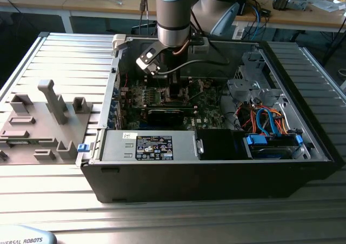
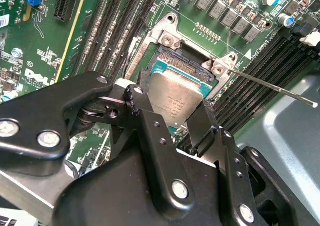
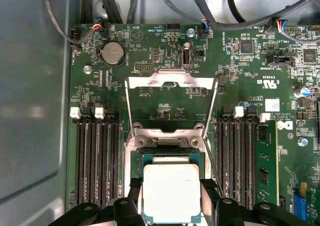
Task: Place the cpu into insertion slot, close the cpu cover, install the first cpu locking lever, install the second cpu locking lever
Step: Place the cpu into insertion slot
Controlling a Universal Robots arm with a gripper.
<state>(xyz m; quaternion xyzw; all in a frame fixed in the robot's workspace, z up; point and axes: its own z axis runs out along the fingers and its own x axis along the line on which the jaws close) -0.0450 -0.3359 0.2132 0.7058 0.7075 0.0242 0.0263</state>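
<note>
Pincer (image 3: 171,187) closed on the cpu (image 3: 171,196): in both wrist views the black fingers (image 2: 142,110) press on two opposite edges of the silver-topped chip. The cpu hangs directly over the insertion slot (image 3: 171,157), overlapping most of it; the chip's own teal board shows beyond the edge of its silver top. Whether the chip already touches the slot floor cannot be told.

The cpu cover (image 3: 171,78) stands open, swung back from its hinge so that its square window frames bare board. The two locking levers (image 3: 209,117) are released; thin wire rods run along either side of the open cover, and in the second wrist view one rod (image 2: 272,88) juts out across the memory slots (image 2: 250,80). Further memory slots flank the socket on both sides of the green board (image 3: 165,50).

In the upper centre of the exterior view the arm (image 1: 173,11) reaches down into the open computer case (image 1: 216,168), which lies on its side on the slatted desk (image 1: 65,54); a grey fixture (image 1: 51,100) sits at the exterior view's left.

Step in hand, by judgement: the first, placing the chip; cover and levers are not yet dealt with. Finishing this placement calls for chip edges square to the slot walls, a level descent, and release without dragging the chip sideways.
</note>
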